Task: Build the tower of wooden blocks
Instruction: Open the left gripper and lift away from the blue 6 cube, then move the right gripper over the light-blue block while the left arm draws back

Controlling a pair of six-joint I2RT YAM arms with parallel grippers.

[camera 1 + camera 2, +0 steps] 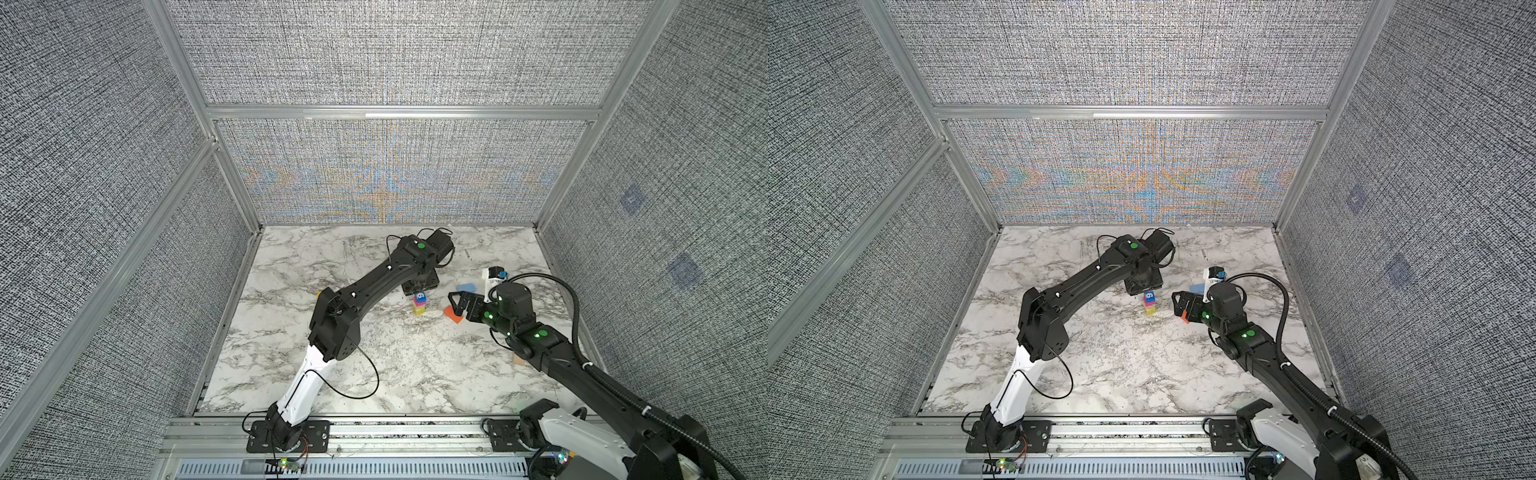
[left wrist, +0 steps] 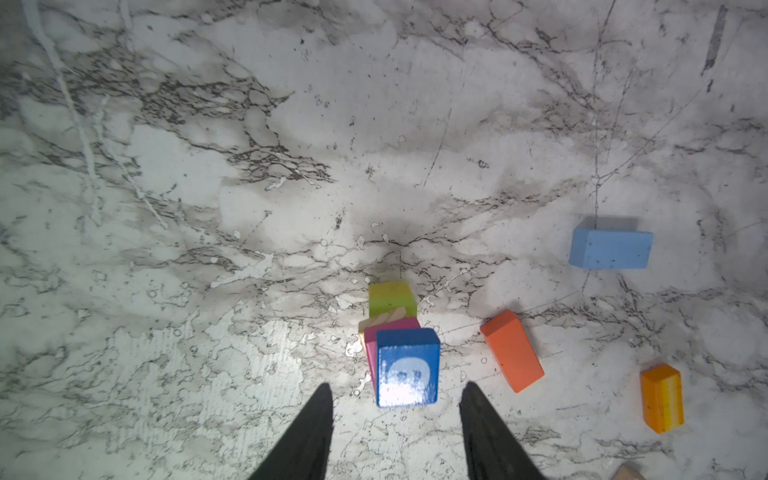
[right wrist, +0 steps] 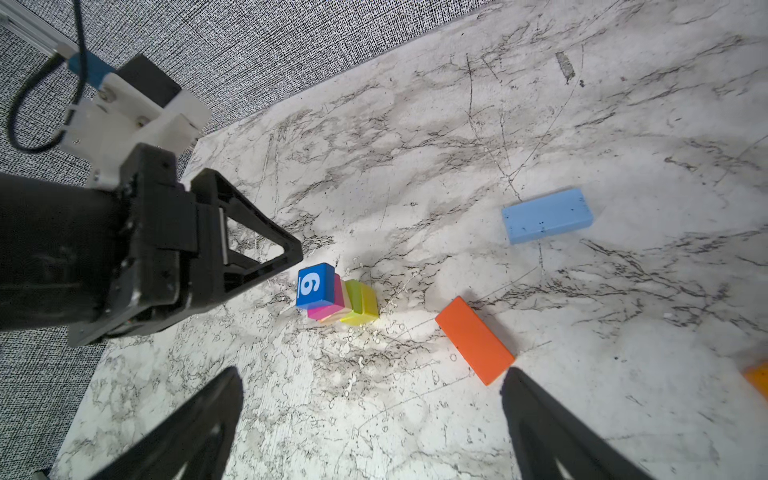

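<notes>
The blue "6" cube (image 3: 314, 286), flanked by the released left jaws, could be knocked off the unevenly stacked tower (image 3: 359, 301) if clipped; right jaws are spread, empty.

I work inside 3 grey woven-fabric walls (image 1: 374, 54), joined by aluminium frame bars (image 1: 399, 113). The floor of the cell is a white marble-patterned tabletop (image 1: 291, 270) with dark veins. A slotted metal rail (image 1: 415, 432) runs along its near edge. The light is even, and a coloured moiré shimmers across the back wall.
</notes>
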